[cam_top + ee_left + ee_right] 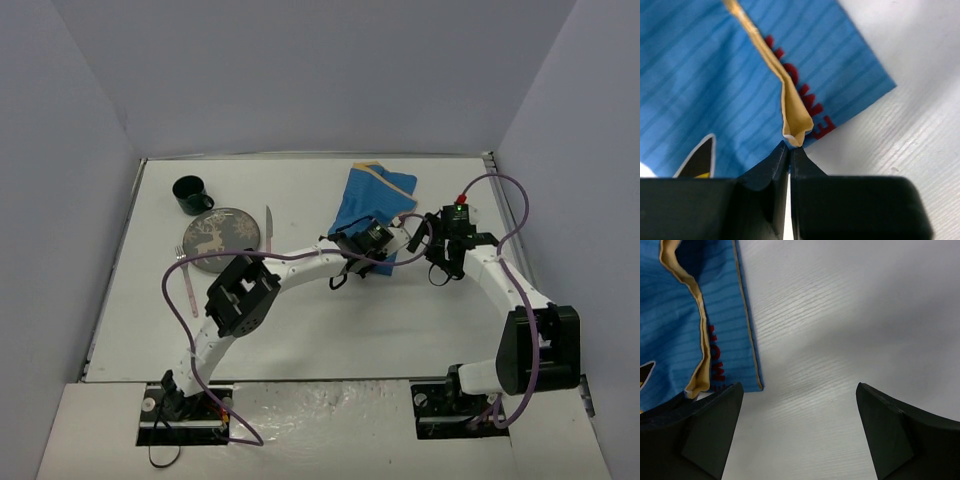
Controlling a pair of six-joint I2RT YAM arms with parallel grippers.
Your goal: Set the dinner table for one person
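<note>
The white dinner table (330, 330) fills the top view. A blue cartoon-printed placemat (372, 198) with yellow trim lies rumpled at its back middle. My left gripper (380, 250) is at the mat's near right corner. In the left wrist view its jaws (790, 146) are shut, pinching the puckered yellow trim (792, 112) of that corner. My right gripper (445, 262) hovers just right of the mat. In the right wrist view it stands wide open (800, 387) over bare tabletop (840, 330), with the placemat's edge (690, 315) by its left finger (715, 425).
A grey plate (222, 240) with a reindeer print sits at the left, a dark green mug (191, 195) behind it. A knife (268, 228) lies right of the plate and a pink-handled fork (188, 285) to its left. Grey walls enclose the table.
</note>
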